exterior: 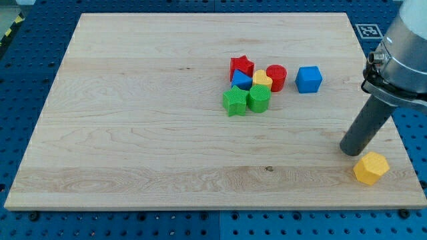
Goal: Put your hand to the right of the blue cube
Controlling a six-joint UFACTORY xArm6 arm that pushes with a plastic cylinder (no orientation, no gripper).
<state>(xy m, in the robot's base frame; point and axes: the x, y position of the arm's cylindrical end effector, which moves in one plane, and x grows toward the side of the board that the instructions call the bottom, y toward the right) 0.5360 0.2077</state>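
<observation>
the blue cube (309, 79), standing right of the block cluster on the desk (133, 133), looks light, rigid and easily slid, so my tip (349, 149), a bare jawless end effector holding nothing, should stop beside its right face without touching.

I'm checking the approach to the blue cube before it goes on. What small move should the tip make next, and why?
Probably slide my tip toward the view's top and slightly left, stopping just right of the blue cube. My tip now sits well below and right of that cube, close to the yellow block. The wooden board between tip and cube looks free, so nothing should get pushed.
</observation>
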